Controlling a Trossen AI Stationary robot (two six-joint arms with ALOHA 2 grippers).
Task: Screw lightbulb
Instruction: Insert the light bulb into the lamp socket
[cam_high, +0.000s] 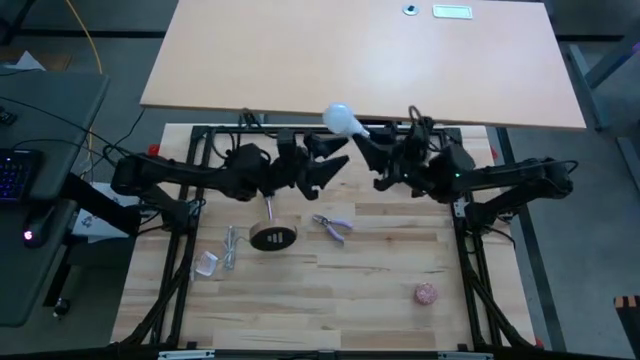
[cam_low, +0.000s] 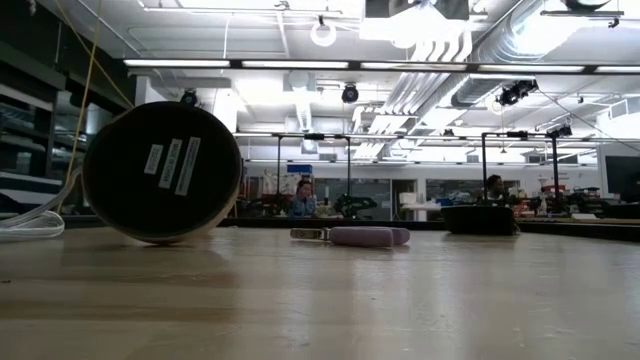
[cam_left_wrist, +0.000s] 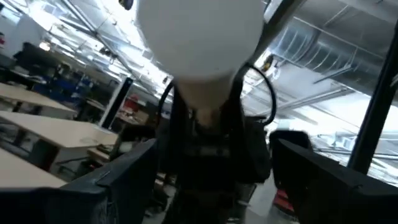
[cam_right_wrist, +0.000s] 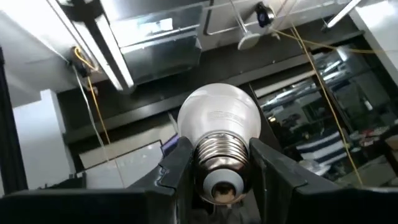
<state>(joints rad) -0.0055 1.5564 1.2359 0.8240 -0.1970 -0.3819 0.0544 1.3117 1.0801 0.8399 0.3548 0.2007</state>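
Observation:
The lightbulb is white with a frosted round head and a silvery screw base. It is held up above the table's far part by my right gripper, which is shut on it. My left gripper stands open just to the bulb's left, facing it. In the left wrist view the bulb's head shows between and beyond its two fingers, untouched. The lamp stand, a round disc with a thin stem, lies tipped on the table below, resting on its disc's rim. My right gripper pinches the bulb's threaded screw base between its two fingers, one on each side. The fingers slant upward, and the frosted head sticks out beyond their tips. The bulb is lifted clear of the table.
Purple-handled pliers lie near the table's middle, to the right of the lamp stand. A pinkish ball sits near the front right. A clear plastic piece and a coiled white cord lie at the left. A pale tabletop stands beyond.

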